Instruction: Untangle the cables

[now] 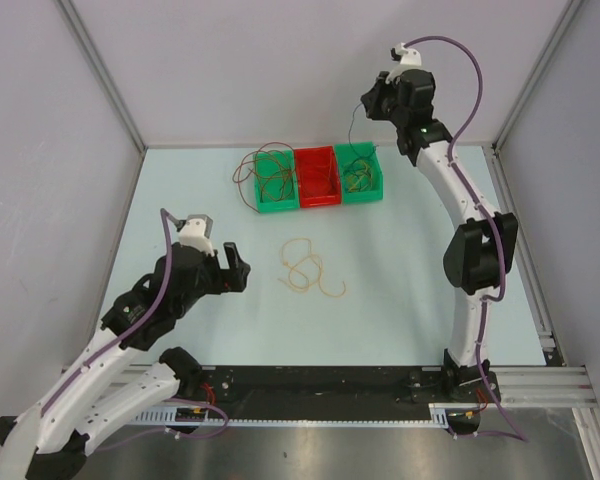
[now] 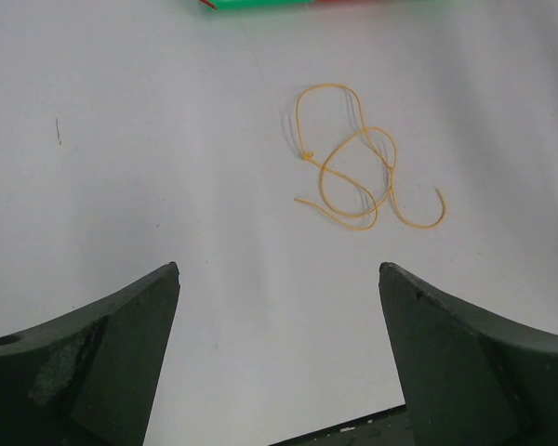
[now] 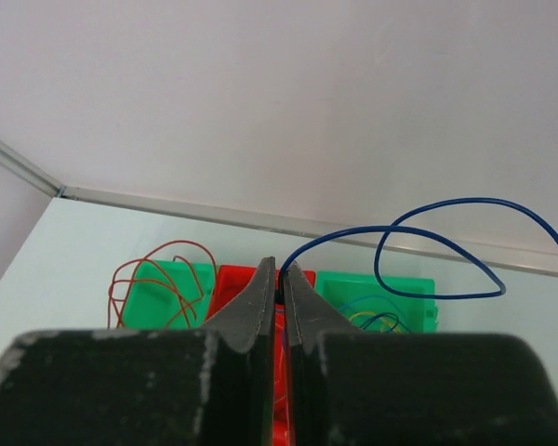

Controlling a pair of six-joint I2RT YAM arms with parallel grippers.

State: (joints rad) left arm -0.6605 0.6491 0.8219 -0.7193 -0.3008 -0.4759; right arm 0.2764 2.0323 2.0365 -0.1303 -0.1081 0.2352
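A yellow-orange cable [image 1: 305, 268] lies loosely looped on the pale table, alone, and shows again in the left wrist view [image 2: 358, 163]. My left gripper [image 1: 230, 268] is well above the table to the left of it, open, with nothing between its fingers [image 2: 279, 269]. My right gripper [image 1: 365, 100] is raised high above the bins at the back, shut on a thin blue cable [image 3: 428, 232] that arcs out to the right from the fingertips [image 3: 281, 268]. More cables lie tangled in the right green bin [image 1: 363, 195], and red-brown cables [image 1: 255, 175] spill over the left green bin [image 1: 276, 208].
Three small bins stand in a row at the back of the table, with a red bin [image 1: 320, 203] in the middle. Grey walls enclose the table on the left, back and right. The arm bases sit on a black rail [image 1: 320, 385] at the near edge.
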